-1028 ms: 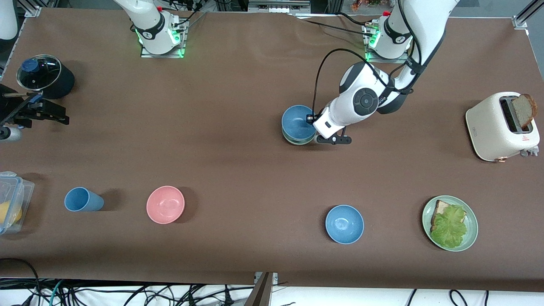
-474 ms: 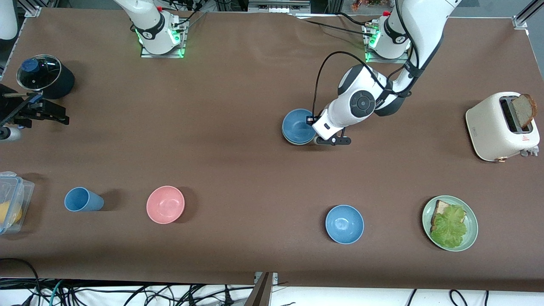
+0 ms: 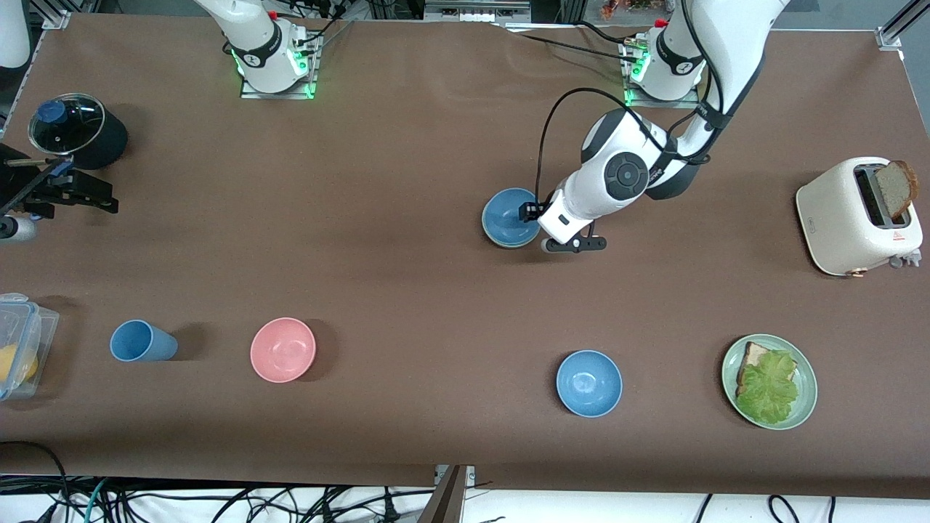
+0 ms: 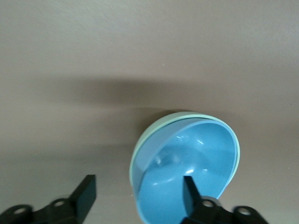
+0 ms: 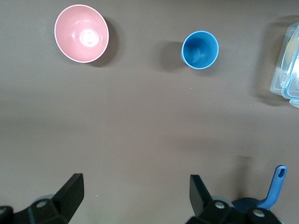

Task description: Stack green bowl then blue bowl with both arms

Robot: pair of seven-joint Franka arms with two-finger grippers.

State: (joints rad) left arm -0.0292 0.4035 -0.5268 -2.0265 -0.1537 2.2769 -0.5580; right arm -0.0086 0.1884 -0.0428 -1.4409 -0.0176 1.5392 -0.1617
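Observation:
A blue bowl (image 3: 508,215) sits nested inside the pale sage-green bowl (image 3: 512,245) in the middle of the table, nearer the arms' bases. In the left wrist view the blue bowl (image 4: 191,163) shows a thin green bowl rim (image 4: 140,149) around it. My left gripper (image 3: 535,221) is open astride the bowls' rim (image 4: 138,196), with one finger (image 4: 189,191) inside the blue bowl and the other over the table. My right gripper (image 3: 80,192) is open and empty (image 5: 135,196), waiting over the right arm's end of the table.
A second blue bowl (image 3: 589,383), a pink bowl (image 3: 282,349) and a blue cup (image 3: 142,341) stand nearer the front camera. A plate (image 3: 805,398) with toast and lettuce and a toaster (image 3: 843,218) are at the left arm's end. A lidded pot (image 3: 76,131) and a plastic container (image 3: 18,341) are at the right arm's end.
The blue bowl has sunk down into the green bowl, so only a thin green rim shows. The left hand has shifted slightly. The right arm has not moved.

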